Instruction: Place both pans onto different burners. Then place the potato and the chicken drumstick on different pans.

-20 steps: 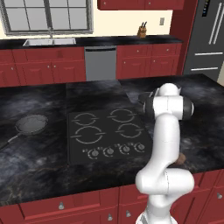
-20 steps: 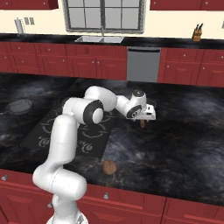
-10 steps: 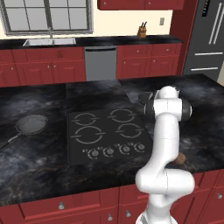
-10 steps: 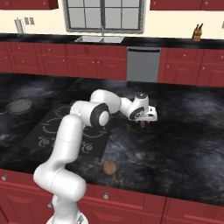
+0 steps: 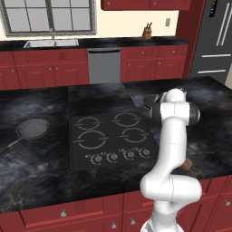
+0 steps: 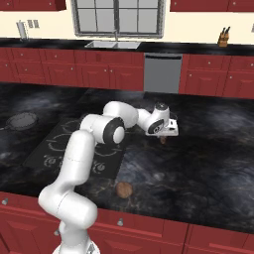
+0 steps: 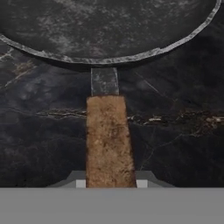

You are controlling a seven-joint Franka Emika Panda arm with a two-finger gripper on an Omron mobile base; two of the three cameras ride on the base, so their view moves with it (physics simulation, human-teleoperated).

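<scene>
The brown handle (image 7: 109, 140) of a pan (image 7: 109, 30) is pinched between the fingers (image 7: 78, 180) of the gripper (image 7: 109, 183), low over the dark marbled surface (image 7: 175, 144).

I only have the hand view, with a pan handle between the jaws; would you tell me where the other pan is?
Observer: The other pan lies on the counter, left of the cooktop and off its burners.
Operator: Thank you. And where is the potato?
Observer: The potato sits near the counter's front edge, right of the cooktop.
Operator: Is my pan on a burner?
Observer: No, your pan is off the cooktop, by its far right corner.
</scene>
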